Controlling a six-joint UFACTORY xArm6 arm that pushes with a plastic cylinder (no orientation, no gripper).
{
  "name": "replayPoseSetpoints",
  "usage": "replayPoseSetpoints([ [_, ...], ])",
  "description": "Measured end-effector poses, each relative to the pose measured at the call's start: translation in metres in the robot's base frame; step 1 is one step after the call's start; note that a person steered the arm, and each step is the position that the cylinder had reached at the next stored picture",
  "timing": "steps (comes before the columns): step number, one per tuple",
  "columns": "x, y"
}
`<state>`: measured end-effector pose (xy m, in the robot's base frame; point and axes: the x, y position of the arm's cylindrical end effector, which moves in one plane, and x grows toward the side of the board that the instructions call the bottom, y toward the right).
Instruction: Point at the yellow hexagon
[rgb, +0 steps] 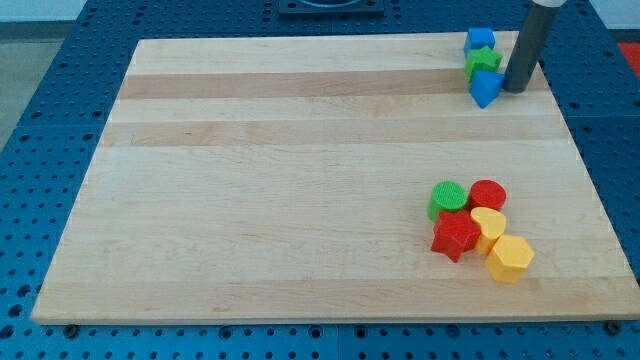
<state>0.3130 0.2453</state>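
Tool: bare dark rod, no jaws to open, holding nothing. My tip (515, 89) down on the counter (300, 180) at the far right corner, just right of a small column of three blocks: blue block (480, 41) farthest, green block (483, 63) in the middle, second blue block (486, 88) nearest and just beside my tip. Well apart, toward the near right: a tight cluster. Green cylinder (448, 198) and red cylinder (487, 195) side by side, red star (456, 236) and yellow heart (488, 225) nearer, yellow hexagon (509, 258) nearest and rightmost, touching the heart.
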Motion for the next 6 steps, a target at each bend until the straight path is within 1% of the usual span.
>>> replayPoseSetpoints([
  [1,0.004,0.012],
  [2,0.040,0.039],
  [4,0.046,0.041],
  [5,0.055,0.012],
  [6,0.080,-0.013],
])
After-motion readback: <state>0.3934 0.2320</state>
